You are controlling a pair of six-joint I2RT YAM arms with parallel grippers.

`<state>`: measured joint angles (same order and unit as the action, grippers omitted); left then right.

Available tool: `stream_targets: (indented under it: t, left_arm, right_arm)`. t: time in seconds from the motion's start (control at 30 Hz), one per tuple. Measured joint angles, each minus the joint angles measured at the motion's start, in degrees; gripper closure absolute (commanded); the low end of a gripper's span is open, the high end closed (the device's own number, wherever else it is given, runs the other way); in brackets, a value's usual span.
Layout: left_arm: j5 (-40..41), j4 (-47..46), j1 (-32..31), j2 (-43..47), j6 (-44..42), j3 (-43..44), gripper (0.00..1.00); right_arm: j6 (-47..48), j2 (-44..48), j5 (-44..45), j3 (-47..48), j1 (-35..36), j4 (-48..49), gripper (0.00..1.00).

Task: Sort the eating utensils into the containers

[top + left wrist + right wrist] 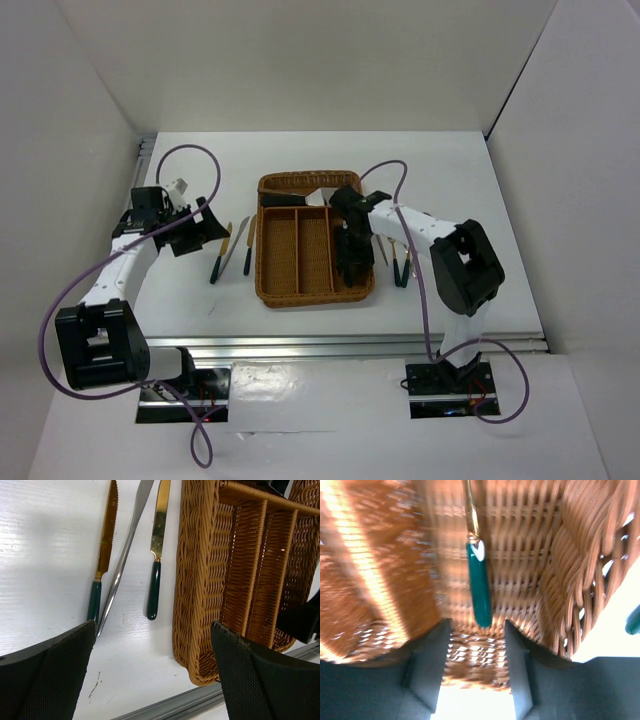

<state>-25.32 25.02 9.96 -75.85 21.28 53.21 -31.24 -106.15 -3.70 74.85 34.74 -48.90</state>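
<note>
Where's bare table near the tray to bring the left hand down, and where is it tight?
Free: the table strip between wicker tray and near rail, and the patch beyond the tray's far rim. Tight: serrated gold knife, silver utensil and smooth gold knife lie close along the tray's left wall; the right hand fills the right slot, with more utensils outside it.

tray — woven wicker, rough | knife — glossy gold metal, green handle | table — matt white
</note>
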Motion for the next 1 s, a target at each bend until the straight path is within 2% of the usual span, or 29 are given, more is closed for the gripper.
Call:
stream_targets:
  t: [0.03,0.07,0.1,0.27,0.37,0.43,0.57,0.7,0.83,1.0]
  left_arm:
    - [0.0,0.0,0.0,0.0,0.0,-0.2,0.0]
    - [0.0,0.0,0.0,0.0,0.0,-0.3,0.0]
    - [0.0,0.0,0.0,0.0,0.0,-0.4,0.0]
    - [0.0,-0.6,0.0,0.0,0.0,-0.4,0.0]
    - [-0.1,-0.7,0.0,0.0,0.0,-0.4,0.0]
    - [-0.1,-0.9,0.0,0.0,0.0,-0.4,0.0]
    - [0.0,-1.2,0.0,-0.1,0.0,-0.6,0.0]
    - [2.3,-1.9,0.0,-0.2,0.0,-2.4,0.01]
    - [8.7,-1.8,0.0,-0.2,0.0,-3.6,0.01]
    - [14.3,-2.0,0.0,-1.1,-0.6,-3.9,0.09]
  right_arm:
    - [-0.2,0.0,0.0,1.2,0.0,-0.6,0.33]
    - [-0.3,0.0,0.0,3.1,0.0,-1.6,0.1]
    - [0.0,0.0,0.2,5.5,0.0,-2.5,0.0]
    - [-0.5,3.7,0.4,15.8,-0.2,-3.7,0.0]
    - [-1.6,8.6,2.7,17.4,-1.0,-4.1,0.0]
    - [-2.6,13.3,3.2,14.9,-3.6,-4.0,0.09]
    - [-4.0,21.9,4.0,4.6,-16.5,-3.7,0.09]
    - [-4.7,23.8,4.2,-6.3,-26.6,-3.4,0.13]
    - [-5.0,23.4,1.7,-13.4,-27.4,-3.2,0.14]
    - [-5.0,23.3,1.0,-13.9,-27.2,-1.9,0.14]
